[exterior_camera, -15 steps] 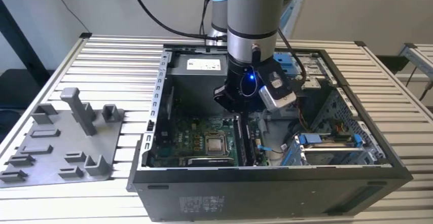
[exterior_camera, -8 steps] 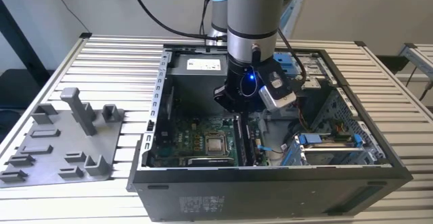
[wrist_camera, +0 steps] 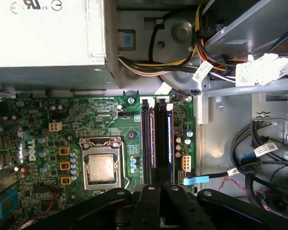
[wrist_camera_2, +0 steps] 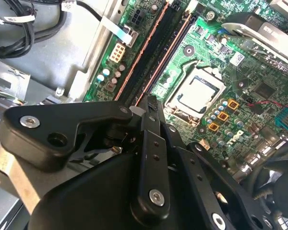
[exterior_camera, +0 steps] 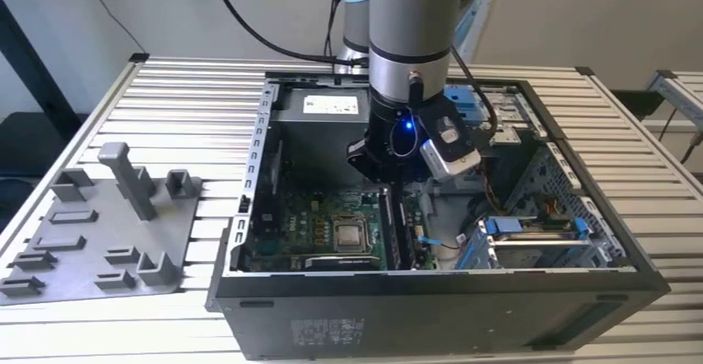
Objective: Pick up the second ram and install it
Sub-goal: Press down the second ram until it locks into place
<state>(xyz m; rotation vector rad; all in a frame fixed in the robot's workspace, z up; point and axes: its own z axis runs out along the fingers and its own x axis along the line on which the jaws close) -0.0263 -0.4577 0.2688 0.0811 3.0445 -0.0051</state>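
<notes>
**Arm plunged into the case, tips at the memory slots**

In the exterior view the arm (exterior_camera: 409, 26) stands almost vertical over the open computer case (exterior_camera: 439, 294) on the slatted table (exterior_camera: 187, 92), its gripper sunk below the case rim. The gripper (exterior_camera: 384, 184) points straight down at the motherboard, just beside the processor socket (exterior_camera: 351, 234) on the exterior view's right. A grey fixture tray (exterior_camera: 66, 249) lies well apart on the exterior view's left.

In both wrist views the gripper (wrist_camera_2: 146, 101) (wrist_camera: 158, 186) has its black links folded inward and its fingers (wrist_camera_2: 143, 115) drawn close together into a narrow tip. That tip sits at the near end of the long dark memory slots (wrist_camera_2: 158, 52) (wrist_camera: 156, 139), in line with them.

The second ram cannot be picked out apart from the slots; whether a card sits between the tips I cannot tell.
</notes>
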